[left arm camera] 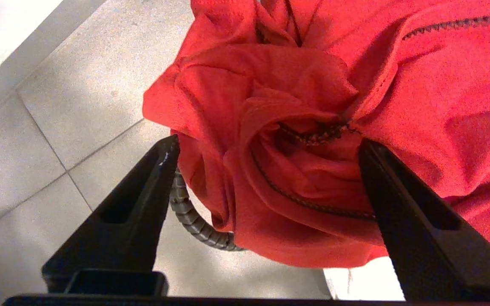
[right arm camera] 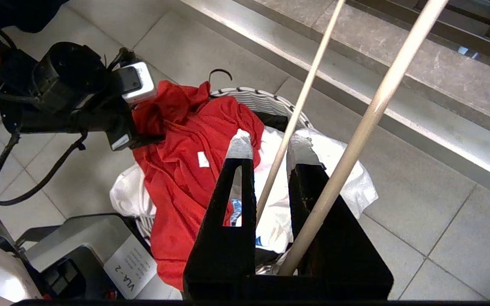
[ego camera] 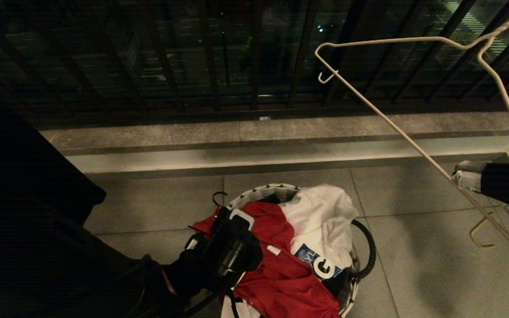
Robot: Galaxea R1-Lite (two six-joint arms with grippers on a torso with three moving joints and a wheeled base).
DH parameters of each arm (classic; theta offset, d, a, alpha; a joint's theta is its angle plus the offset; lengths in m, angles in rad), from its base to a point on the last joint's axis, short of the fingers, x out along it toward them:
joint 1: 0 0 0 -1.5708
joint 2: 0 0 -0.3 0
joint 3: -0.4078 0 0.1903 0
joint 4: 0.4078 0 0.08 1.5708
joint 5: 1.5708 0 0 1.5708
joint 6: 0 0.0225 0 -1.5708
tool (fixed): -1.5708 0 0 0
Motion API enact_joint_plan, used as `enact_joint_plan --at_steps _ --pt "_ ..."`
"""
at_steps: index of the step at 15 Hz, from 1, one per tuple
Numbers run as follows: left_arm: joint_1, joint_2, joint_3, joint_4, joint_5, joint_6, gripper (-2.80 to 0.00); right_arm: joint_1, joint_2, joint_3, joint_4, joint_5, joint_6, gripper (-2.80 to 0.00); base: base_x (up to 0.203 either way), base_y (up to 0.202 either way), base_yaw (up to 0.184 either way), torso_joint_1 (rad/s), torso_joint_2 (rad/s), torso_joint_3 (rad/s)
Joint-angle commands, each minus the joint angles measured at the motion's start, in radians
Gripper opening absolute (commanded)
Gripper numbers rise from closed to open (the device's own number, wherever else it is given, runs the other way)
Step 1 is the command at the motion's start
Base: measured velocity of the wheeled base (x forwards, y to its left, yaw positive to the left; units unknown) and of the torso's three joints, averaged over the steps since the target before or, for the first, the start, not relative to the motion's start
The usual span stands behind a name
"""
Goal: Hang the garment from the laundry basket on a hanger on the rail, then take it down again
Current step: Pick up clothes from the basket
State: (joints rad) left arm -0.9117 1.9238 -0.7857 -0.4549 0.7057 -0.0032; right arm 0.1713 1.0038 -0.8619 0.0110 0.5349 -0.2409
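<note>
Garment [ego camera: 281,282] is heaped on the laundry basket [ego camera: 263,193], draped over its near-left rim. Our left gripper [left arm camera: 266,148] sits right at the bunched fold, jaws apart, 1 each side. Right gripper [right arm camera: 266,148] is clamped on the hanger [ego camera: 413,145], far right. We'd say the left arm is nearer.

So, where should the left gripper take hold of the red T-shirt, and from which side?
Grip the bunched fold of the red T-shirt that rises over the laundry basket rim, coming from above. The left gripper already straddles it, open.
</note>
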Motion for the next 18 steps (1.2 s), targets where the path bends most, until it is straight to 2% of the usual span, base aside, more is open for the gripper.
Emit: enact_joint_plan --at_steps 1,3,7,12,18 --pt "0.002 0.004 -0.006 -0.003 0.004 -0.001 0.0 0.001 0.001 0.0 0.0 0.004 -0.002 -2.8 0.0 0.0 0.0 0.0 0.0 0.0" --pt "0.002 0.014 -0.007 -0.036 -0.003 -0.001 0.0 0.001 0.0 0.0 0.0 0.004 -0.002 -2.8 0.0 0.0 0.0 0.0 0.0 0.0" --pt "-0.012 0.073 0.001 -0.189 -0.024 0.0 0.0 0.001 -0.001 0.001 0.0 0.004 -0.002 -2.8 0.0 0.0 0.0 0.0 0.0 0.0" --pt "-0.014 0.07 -0.001 -0.196 -0.06 -0.034 0.0 0.001 -0.001 0.001 0.0 0.004 -0.003 -2.8 0.0 0.0 0.0 0.0 0.0 0.0" --pt "0.024 0.025 -0.003 -0.191 -0.06 0.0 0.0 0.002 0.001 0.001 0.0 0.007 -0.003 -2.8 0.0 0.0 0.0 0.0 0.0 0.0"
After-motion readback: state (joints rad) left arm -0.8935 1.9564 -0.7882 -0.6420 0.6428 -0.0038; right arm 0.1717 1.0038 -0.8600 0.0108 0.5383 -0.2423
